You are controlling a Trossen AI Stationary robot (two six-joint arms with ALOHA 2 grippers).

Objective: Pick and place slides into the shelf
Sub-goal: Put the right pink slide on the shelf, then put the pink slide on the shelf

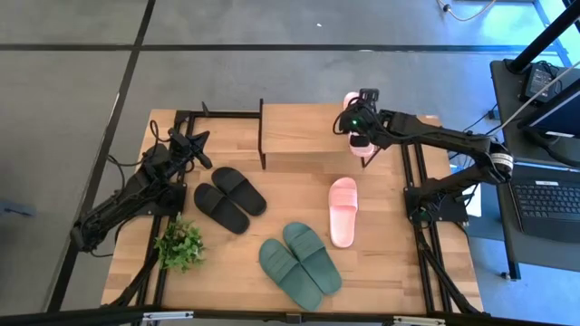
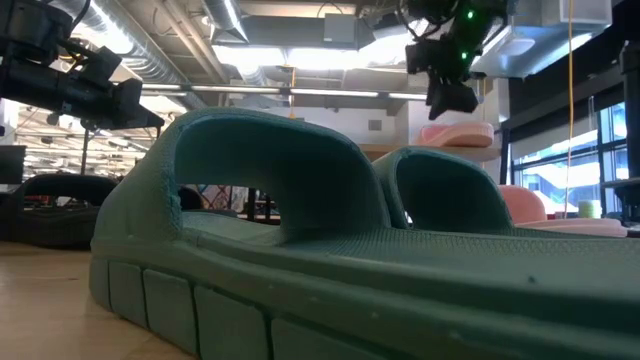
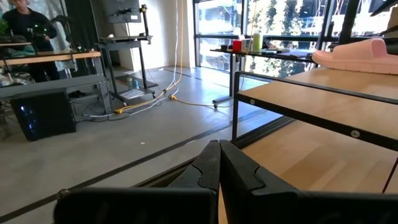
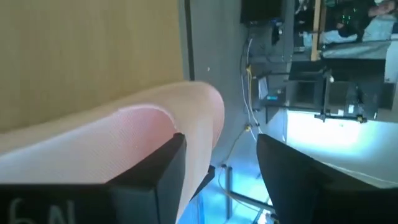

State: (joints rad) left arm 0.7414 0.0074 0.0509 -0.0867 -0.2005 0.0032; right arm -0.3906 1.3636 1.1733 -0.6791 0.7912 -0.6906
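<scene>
One pale pink slide [image 1: 351, 100] lies on the shelf's [image 1: 304, 131] wooden top board at its right end, and also shows in the low view [image 2: 455, 133] and the right wrist view [image 4: 124, 137]. My right gripper [image 1: 360, 122] hovers open just above it [image 2: 450, 95], with the slide's edge beside one finger [image 4: 155, 174]. The other pink slide [image 1: 343, 210] lies flat on the table, right of centre. The black pair [image 1: 229, 199] lies left of centre and the dark green pair [image 1: 299, 258] near the front edge. My left gripper [image 1: 201, 140] waits shut at the table's left, beside the shelf.
A small green plant [image 1: 179, 244] stands at the near left, close to my left arm. The shelf's black frame posts [image 1: 262, 136] rise at its left end. Most of the shelf board to the left of the pink slide is bare. A desk with a laptop [image 1: 548, 195] stands beyond the table's right edge.
</scene>
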